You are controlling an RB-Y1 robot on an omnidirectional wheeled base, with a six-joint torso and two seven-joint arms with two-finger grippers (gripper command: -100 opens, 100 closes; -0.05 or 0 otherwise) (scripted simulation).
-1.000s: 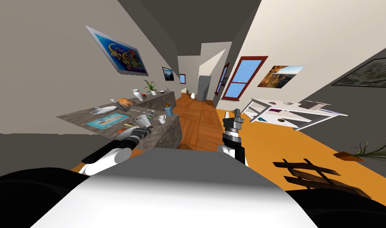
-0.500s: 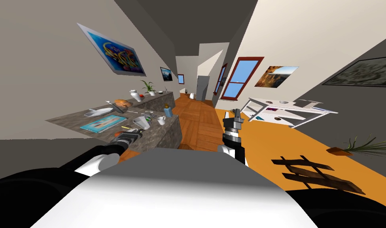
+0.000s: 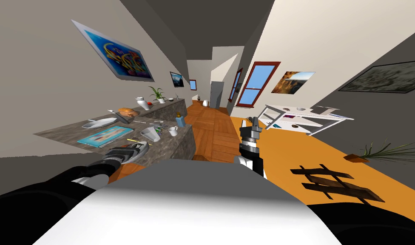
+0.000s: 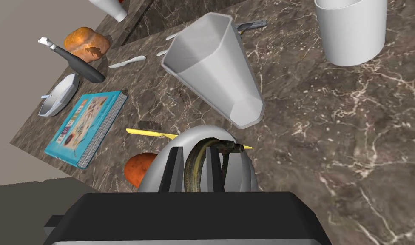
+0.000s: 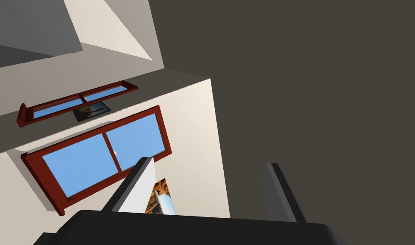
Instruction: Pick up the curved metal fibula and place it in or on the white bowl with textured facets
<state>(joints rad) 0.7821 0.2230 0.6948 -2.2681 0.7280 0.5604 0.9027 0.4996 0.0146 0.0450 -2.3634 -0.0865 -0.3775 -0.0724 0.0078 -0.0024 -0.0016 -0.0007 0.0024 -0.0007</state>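
L tool (image 4: 194,149) pulled back low, clamping fibula (image 4: 190,170).

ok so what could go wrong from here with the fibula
1. The left hand pinches only the thin curved fibula; it may twist or slip on the way.
2. The faceted white bowl tapers to a small base, so a nudge could tip it.
3. A white cup stands close beside it; the arm could clip it.

A dark marble counter (image 3: 168,149) faces a red-framed window (image 3: 257,84) across the wooden floor (image 3: 213,132).
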